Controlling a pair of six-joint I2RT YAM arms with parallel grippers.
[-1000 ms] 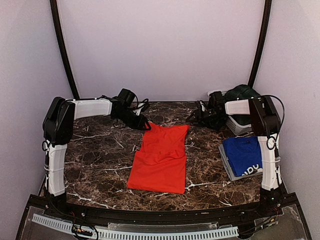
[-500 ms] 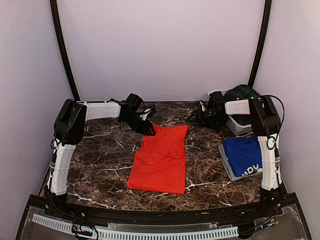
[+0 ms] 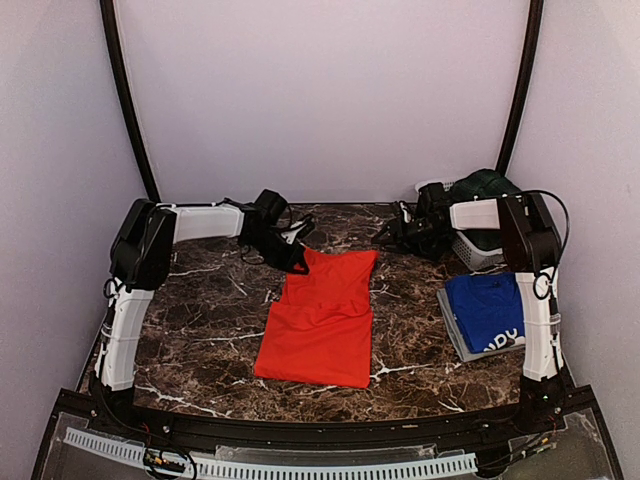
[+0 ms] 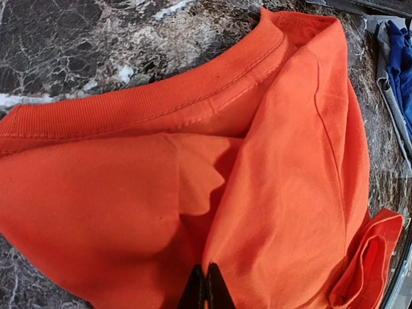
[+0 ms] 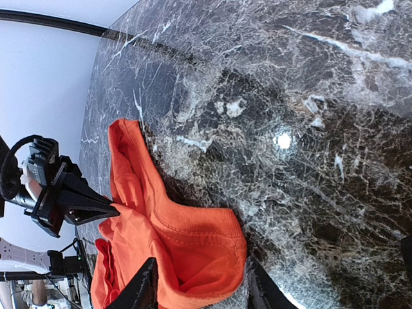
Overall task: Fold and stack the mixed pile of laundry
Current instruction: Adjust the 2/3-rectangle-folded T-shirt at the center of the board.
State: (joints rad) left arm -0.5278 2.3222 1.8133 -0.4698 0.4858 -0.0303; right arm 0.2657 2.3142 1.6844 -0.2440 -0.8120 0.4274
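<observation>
The red-orange T-shirt (image 3: pixel 318 318) lies folded lengthwise in the middle of the marble table. My left gripper (image 3: pixel 298 262) sits at its far left corner. In the left wrist view the jaws (image 4: pixel 206 283) are shut, pinching a fold of the orange cloth (image 4: pixel 129 193). My right gripper (image 3: pixel 386 238) is at the far right corner. It is open, and its fingers (image 5: pixel 143 288) straddle the collar end of the shirt (image 5: pixel 193 251). The royal blue T-shirt (image 3: pixel 487 308) lies folded at the right. A dark green garment (image 3: pixel 486 186) rests in the basket.
The blue T-shirt rests on a folded grey garment (image 3: pixel 452 326) at the right edge. A white slotted basket (image 3: pixel 478 254) stands at the back right behind the right arm. Dark marble table (image 3: pixel 200 310) shows around the shirt.
My left arm has swung to the right and its gripper has moved a little nearer onto the shirt's far left corner. The right arm and the shirt have not moved.
</observation>
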